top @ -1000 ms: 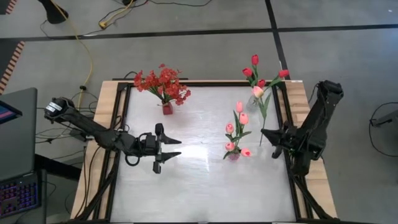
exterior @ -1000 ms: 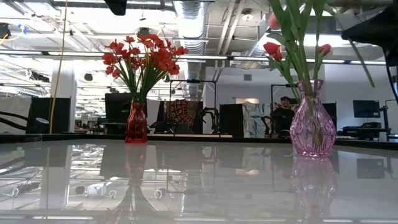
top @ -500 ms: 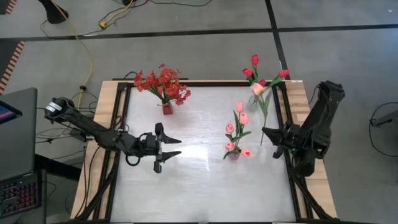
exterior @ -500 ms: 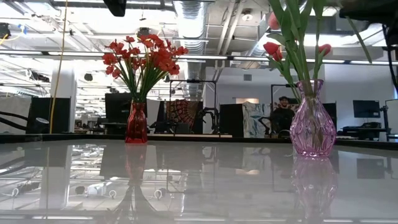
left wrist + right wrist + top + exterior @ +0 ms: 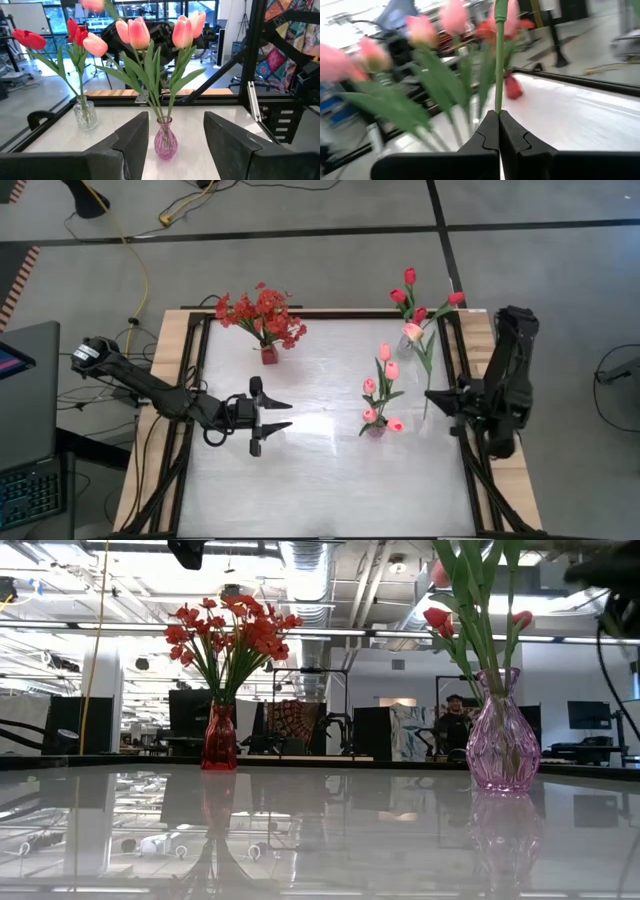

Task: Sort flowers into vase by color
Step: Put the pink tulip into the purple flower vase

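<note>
Your right pincer (image 5: pixel 498 131) is pinched shut on the bare lower end of a green stem (image 5: pixel 499 60), which rises straight out from between the fingers; in the high view that pincer (image 5: pixel 432 395) sits at the table's (image 5: pixel 300 480) right edge, just beside the pink vase (image 5: pixel 376 430) of pink tulips (image 5: pixel 384 352). The stem is thin, light and springy plastic by the look of it, so a firm grip low down suits it, but expect the head to sway and the leaves to snag on the tulips already standing there (the bloom you hold is pink like its neighbours). A clear vase (image 5: pixel 85 114) with red tulips (image 5: pixel 409 277) stands at the far right corner, and the red vase (image 5: pixel 268 354) of red sprays (image 5: pixel 259 311) is far left. These small vases look tippy. Your left pincer (image 5: pixel 281 416) waits part open over the table's left half.
</note>
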`<action>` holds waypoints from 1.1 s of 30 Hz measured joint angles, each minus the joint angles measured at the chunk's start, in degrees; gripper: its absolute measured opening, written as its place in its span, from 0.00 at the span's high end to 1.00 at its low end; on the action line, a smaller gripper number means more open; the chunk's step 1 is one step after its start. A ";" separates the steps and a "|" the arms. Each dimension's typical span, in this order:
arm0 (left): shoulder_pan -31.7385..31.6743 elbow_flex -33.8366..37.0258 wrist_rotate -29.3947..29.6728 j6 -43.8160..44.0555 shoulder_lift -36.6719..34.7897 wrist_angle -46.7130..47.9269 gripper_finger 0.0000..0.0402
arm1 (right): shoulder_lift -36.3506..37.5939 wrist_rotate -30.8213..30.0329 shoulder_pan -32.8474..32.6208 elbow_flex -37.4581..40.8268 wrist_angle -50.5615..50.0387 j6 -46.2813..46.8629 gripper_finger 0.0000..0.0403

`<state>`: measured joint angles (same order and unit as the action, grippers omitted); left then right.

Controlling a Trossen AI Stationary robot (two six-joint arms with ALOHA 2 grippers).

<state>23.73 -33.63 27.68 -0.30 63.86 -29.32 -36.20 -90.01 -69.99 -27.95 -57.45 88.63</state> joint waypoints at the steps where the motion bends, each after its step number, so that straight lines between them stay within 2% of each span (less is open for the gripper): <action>1: 0.00 0.01 0.00 0.15 0.00 0.00 0.56 | -0.79 0.02 1.70 1.02 2.49 -0.06 0.95; 6: 0.00 0.02 -0.02 0.95 0.00 -0.02 0.56 | -7.90 0.00 9.20 3.13 13.61 -1.84 0.95; 12: 0.00 0.02 -0.02 0.61 0.00 0.39 0.56 | -16.45 0.00 12.08 0.68 22.37 -2.17 0.95; 19: -1.09 0.00 -0.58 0.02 0.00 1.47 0.56 | -23.56 0.00 16.28 -6.17 22.76 -3.30 0.95; 25: -1.11 0.00 -1.97 0.55 0.00 4.36 0.56 | -29.67 0.04 21.90 -6.28 23.78 4.69 0.95; 33: -1.11 0.00 -4.93 1.63 0.00 7.84 0.56 | -30.63 0.06 22.90 -7.13 25.23 5.39 0.95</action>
<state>22.61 -33.63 22.76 1.33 63.86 -21.48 -66.83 -89.96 -47.09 -35.08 -32.22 94.03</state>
